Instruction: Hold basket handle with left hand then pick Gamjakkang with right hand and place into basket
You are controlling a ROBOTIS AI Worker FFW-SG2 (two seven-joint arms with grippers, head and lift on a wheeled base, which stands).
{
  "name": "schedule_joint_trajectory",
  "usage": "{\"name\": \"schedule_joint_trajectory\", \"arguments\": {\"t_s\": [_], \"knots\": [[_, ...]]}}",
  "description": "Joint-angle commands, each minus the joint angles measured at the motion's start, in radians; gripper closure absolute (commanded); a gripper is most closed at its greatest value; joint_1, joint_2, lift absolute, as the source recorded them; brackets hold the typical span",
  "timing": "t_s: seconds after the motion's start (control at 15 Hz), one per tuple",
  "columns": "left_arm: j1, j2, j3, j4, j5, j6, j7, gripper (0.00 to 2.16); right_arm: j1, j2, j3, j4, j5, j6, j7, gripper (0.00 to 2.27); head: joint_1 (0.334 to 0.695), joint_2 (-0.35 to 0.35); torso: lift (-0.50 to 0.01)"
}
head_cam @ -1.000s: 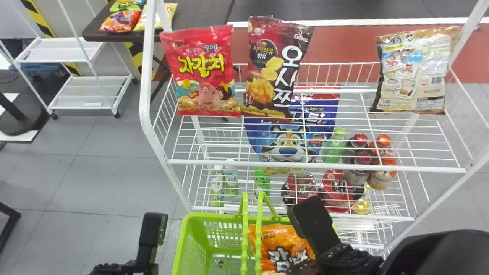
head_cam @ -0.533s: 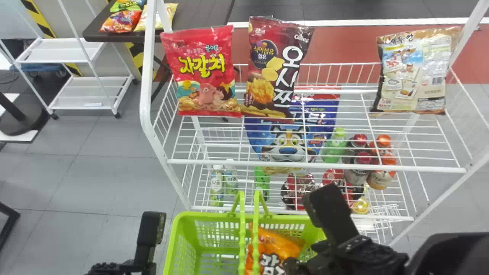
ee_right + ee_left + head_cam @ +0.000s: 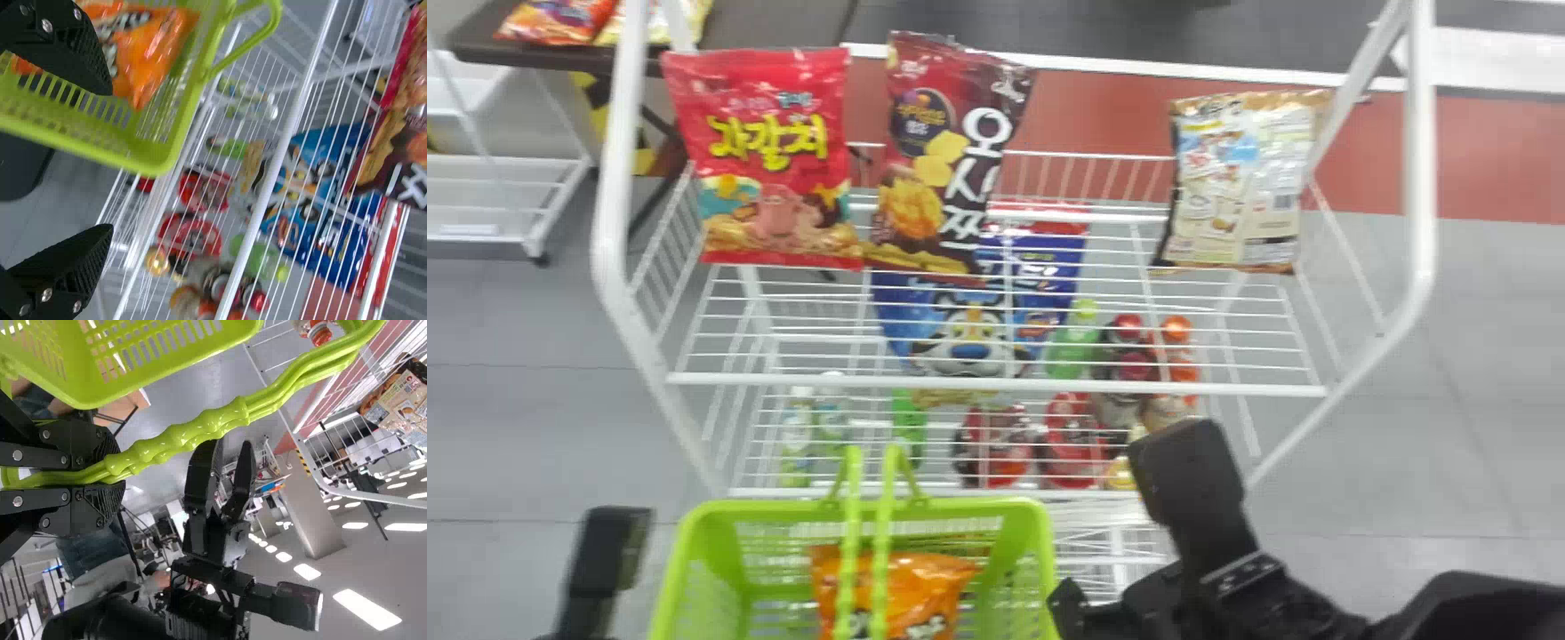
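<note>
Right gripper (image 3: 1119, 520), lower right in head view, spread wide, empty, now clear of the Gamjakkang (image 3: 927, 582) in the basket (image 3: 996, 508), bottom centre; left gripper (image 3: 605, 551), lower left. Left wrist view: it clamps the handles (image 3: 193, 433). Right wrist view: shelf (image 3: 287, 140) edges the basket.

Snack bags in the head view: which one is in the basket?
The orange bag, behind the green handles; every other bag is on the rack or dark table.
</note>
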Motion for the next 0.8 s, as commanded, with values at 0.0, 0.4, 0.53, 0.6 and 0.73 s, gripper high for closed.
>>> {"name": "schedule_joint_trajectory", "arguments": {"t_s": [0.0, 0.4, 0.53, 0.6, 0.73], "knots": [[0.0, -0.002, -0.001, 0.012, -0.001, -0.024, -0.003, 2.15, 0.091, -0.04, -0.001, 0.036, 0.091, -0.314, 0.028, 0.05, 0.695, -0.188, -0.02], [0.002, -0.016, -0.003, 0.052, -0.003, -0.076, -0.009, 2.15, 0.161, -0.044, -0.056, 0.207, 0.113, -1.056, 0.123, 0.06, 0.695, -0.147, -0.02], [0.005, -0.016, -0.003, 0.061, -0.003, -0.097, -0.013, 2.15, 0.206, -0.044, -0.073, 0.26, 0.117, -1.259, 0.12, 0.06, 0.695, -0.151, -0.02], [0.008, -0.018, -0.003, 0.061, -0.003, -0.1, -0.017, 2.15, 0.233, -0.044, -0.081, 0.286, 0.122, -1.363, 0.112, 0.06, 0.695, -0.16, -0.02], [0.014, -0.021, 0.002, 0.061, -0.004, -0.11, -0.018, 2.15, 0.276, -0.046, -0.09, 0.318, 0.13, -1.483, 0.097, 0.06, 0.695, -0.182, -0.02]]}}
